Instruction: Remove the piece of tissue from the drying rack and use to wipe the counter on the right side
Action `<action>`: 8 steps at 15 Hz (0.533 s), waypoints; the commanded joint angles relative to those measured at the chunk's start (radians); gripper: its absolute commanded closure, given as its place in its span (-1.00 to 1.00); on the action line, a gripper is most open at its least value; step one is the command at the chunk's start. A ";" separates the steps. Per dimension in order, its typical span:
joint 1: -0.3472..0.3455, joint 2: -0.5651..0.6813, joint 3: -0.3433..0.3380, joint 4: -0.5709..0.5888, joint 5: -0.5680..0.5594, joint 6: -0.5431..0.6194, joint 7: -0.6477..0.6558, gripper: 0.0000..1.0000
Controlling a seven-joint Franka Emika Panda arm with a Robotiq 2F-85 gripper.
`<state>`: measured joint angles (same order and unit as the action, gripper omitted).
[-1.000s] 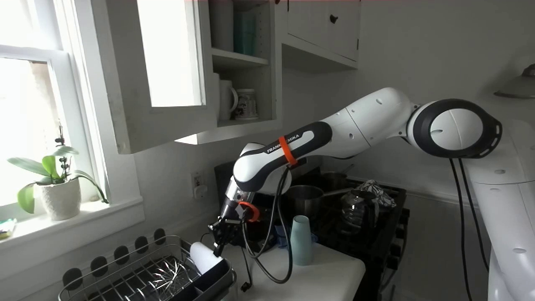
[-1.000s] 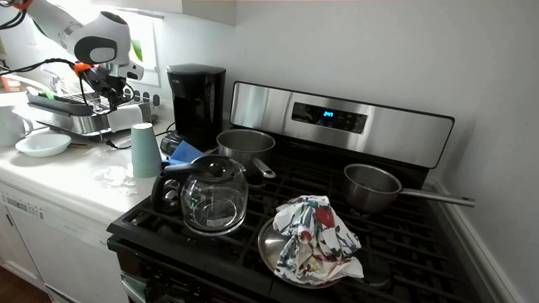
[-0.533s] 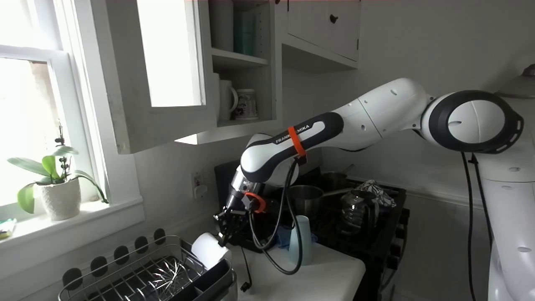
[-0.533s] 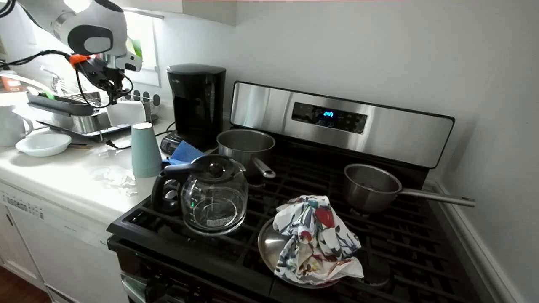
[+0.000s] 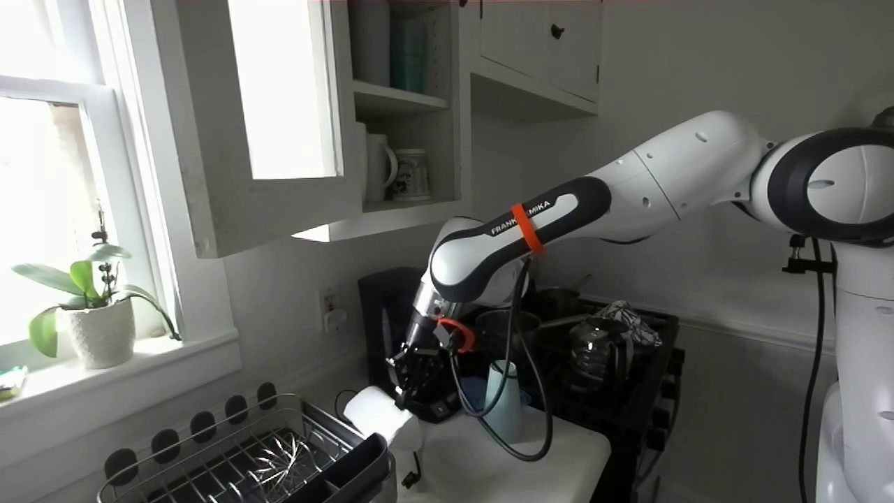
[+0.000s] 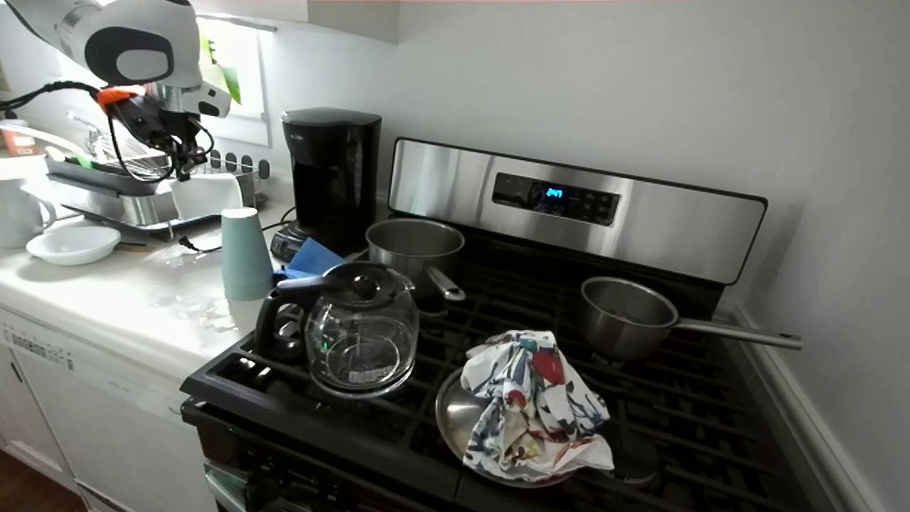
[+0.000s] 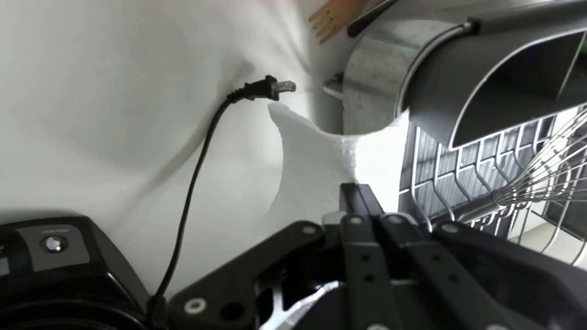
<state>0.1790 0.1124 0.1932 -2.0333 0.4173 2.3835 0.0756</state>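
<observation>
The piece of tissue (image 5: 377, 413) is a white sheet hanging from my gripper (image 5: 401, 401). In the wrist view, my fingertips (image 7: 360, 187) are closed together on the tissue (image 7: 316, 169), which is folded at the grip and spreads out on both sides. The tissue also shows in an exterior view (image 6: 207, 195), in front of the rack's end. The drying rack (image 5: 349, 469) is a low wire rack with a dark utensil holder; the tissue hangs just beside its end. The white counter (image 5: 517, 469) lies under and beyond the tissue.
A pale blue cup (image 6: 245, 259) stands upside down on the counter near the stove. The black coffee maker (image 6: 334, 128) stands by the wall. A cord's plug (image 7: 263, 88) lies on the counter below the tissue. A white bowl (image 6: 74, 245) is near the rack.
My gripper has moved away from the rack with the tissue in its fingers. The tissue has come up and out from the rack's end and now hangs over its edge and the counter.
</observation>
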 commanded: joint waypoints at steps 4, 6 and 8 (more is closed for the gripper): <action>-0.030 -0.154 -0.032 -0.157 -0.010 0.007 -0.048 1.00; -0.034 -0.188 -0.042 -0.193 -0.010 0.003 -0.072 1.00; -0.038 -0.223 -0.052 -0.232 -0.011 0.001 -0.093 1.00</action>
<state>0.1477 -0.0293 0.1522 -2.1836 0.4163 2.3835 0.0144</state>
